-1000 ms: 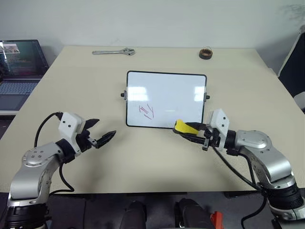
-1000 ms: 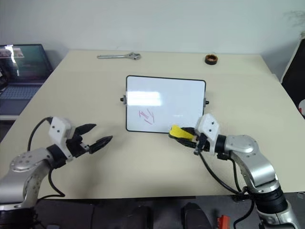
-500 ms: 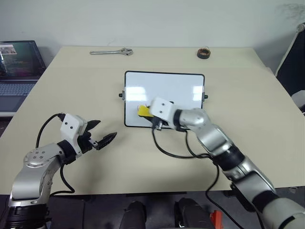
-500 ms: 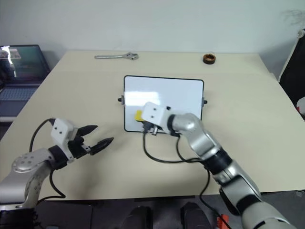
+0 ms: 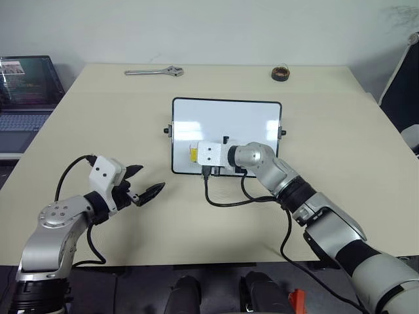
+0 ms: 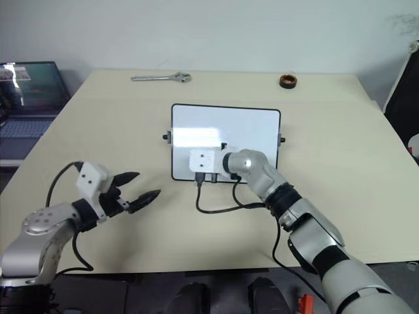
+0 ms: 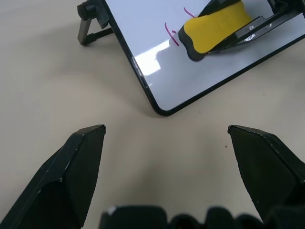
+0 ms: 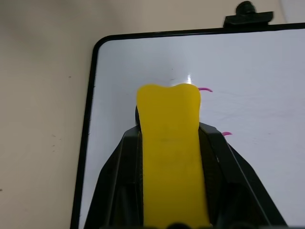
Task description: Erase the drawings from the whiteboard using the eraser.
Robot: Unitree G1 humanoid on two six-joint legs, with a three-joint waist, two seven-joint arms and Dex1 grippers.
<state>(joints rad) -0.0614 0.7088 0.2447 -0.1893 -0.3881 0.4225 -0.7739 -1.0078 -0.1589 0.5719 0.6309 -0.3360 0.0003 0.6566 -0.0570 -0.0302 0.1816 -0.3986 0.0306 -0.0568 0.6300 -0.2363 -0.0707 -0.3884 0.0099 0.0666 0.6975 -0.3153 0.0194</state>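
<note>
Pressing the eraser (image 8: 169, 157), clamped in my right gripper (image 5: 196, 154), onto the whiteboard (image 5: 249, 124) over the drawings (image 7: 170, 34) to wipe them; left gripper (image 5: 145, 190) spread, empty, beside the whiteboard.

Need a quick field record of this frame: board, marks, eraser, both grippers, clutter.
whiteboard: propped on the table, centre
drawings: pink strokes showing beside the eraser, lower left part of board
eraser: yellow, black underside, over the marks on the board
right gripper: shut on the eraser, over the board
left gripper: open, holds nothing, above the table short of the board
wrench: far edge, left
dark roll: far edge, right
laptop: beside the table, left
</note>
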